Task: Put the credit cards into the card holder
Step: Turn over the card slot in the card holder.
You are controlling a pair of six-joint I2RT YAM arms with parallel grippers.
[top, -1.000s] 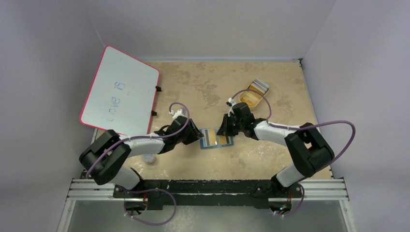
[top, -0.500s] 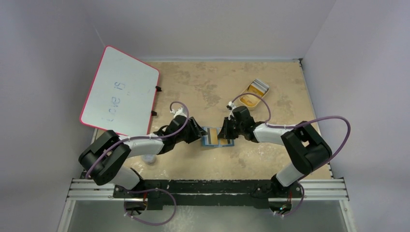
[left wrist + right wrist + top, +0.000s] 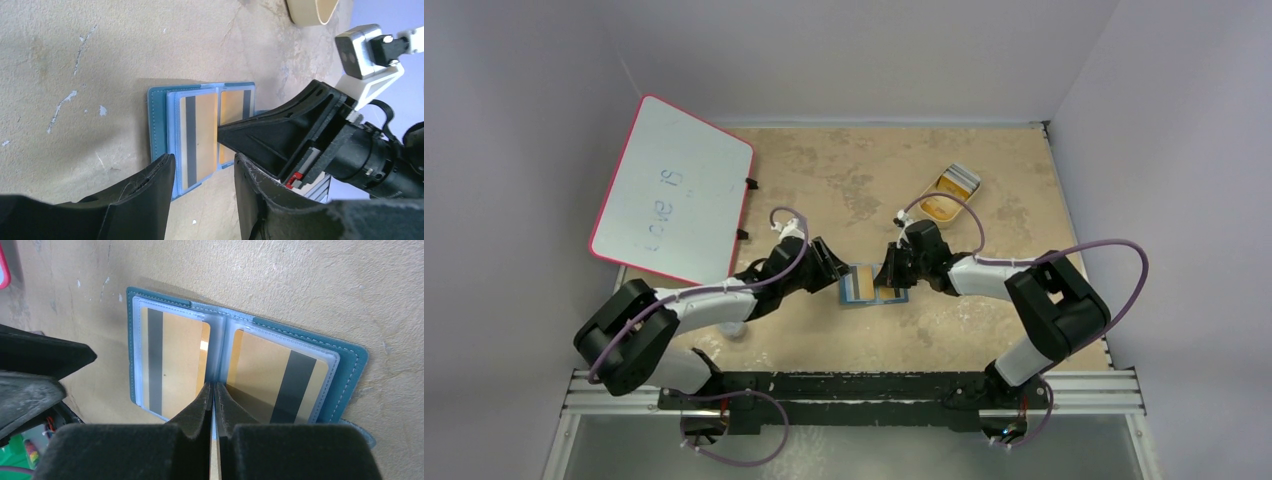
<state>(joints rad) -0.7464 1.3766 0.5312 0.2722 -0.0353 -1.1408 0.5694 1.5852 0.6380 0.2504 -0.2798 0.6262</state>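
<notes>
**Now: holder open flat, both pockets loaded, right tip on the fold**

Card holder [image 3: 872, 284] sits mid-table between the two grippers, opened flat with the inside facing up. The outside is teal-blue with pale stitching along the edge, and the inside has clear glossy pockets. Each half holds one orange-yellow card with a dark stripe: left-half card [image 3: 175, 365] and right-half card [image 3: 280, 380]. Both are fully inside their sleeves, stripes toward the outer edges.

Right gripper [image 3: 213, 386]: fingers pressed together, tips resting on the centre fold between the two pockets. Can't tell if anything thin is pinched between them.

Left gripper [image 3: 204, 162]: jaws apart with nothing in them, just left of the holder and lined up on its edge. Can't confirm contact.

Beige tray [image 3: 310, 15] is well behind on the right, holding more cards, orange [image 3: 942, 207] and grey-silver [image 3: 962, 178]. Pink-rimmed whiteboard [image 3: 669, 190] is at far left.
</notes>
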